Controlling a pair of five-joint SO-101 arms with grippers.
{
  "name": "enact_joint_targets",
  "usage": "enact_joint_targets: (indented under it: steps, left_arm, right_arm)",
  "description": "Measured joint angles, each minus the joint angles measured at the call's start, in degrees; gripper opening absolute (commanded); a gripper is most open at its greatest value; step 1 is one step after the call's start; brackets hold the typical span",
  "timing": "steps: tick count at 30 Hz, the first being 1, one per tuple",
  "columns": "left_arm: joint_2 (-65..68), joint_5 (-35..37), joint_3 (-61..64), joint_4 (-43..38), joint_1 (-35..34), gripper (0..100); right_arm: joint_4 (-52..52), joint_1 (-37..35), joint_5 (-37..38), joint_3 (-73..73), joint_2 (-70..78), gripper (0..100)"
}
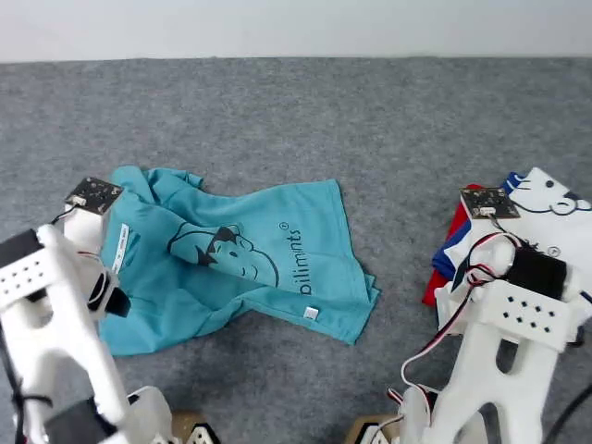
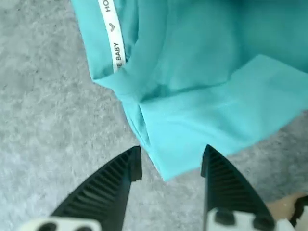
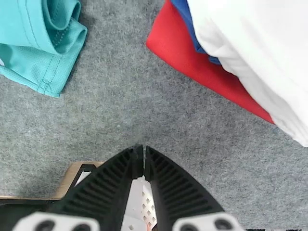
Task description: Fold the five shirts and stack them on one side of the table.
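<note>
A teal shirt (image 1: 245, 264) with a dark print lies crumpled and spread across the grey felt table, left of centre. My left gripper (image 2: 171, 163) hovers open over its near left corner, with the teal shirt's (image 2: 202, 86) hem edge between the fingertips and not pinched. At the right edge sits a stack of folded shirts (image 1: 546, 208): white on top, blue and red beneath. The stack (image 3: 231, 53) lies just beyond my right gripper (image 3: 144, 154), which is shut and empty over bare felt. A teal shirt corner (image 3: 43, 43) is off to one side.
The grey felt table (image 1: 305, 120) is bare behind the shirts and between the teal shirt and the stack. A pale wall runs along the far edge. The arm bases and a wooden board edge (image 3: 72, 178) stand at the front.
</note>
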Motion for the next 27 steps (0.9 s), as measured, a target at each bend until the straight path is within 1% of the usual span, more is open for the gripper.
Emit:
enact_joint_targets:
  steps: [9,12,17,22,27]
  left_arm:
    - [12.22,0.0,0.0,-9.14,0.0,21]
    - [15.56,0.0,0.0,-10.29,0.53,21]
    - [20.04,0.0,-0.09,-10.46,2.02,21]
    - [21.89,0.0,-0.53,-10.81,2.46,13]
    - [21.89,0.0,-0.62,-10.81,2.73,6]
  right_arm:
    - [0.0,0.0,0.0,0.0,0.0,1.1]
    - [0.0,-0.44,-0.09,0.0,0.0,0.9]
    - [0.0,-4.04,-0.09,0.0,0.0,0.9]
    - [0.0,-8.09,0.0,0.0,0.0,0.9]
    - [0.0,-8.62,0.0,0.0,0.0,0.9]
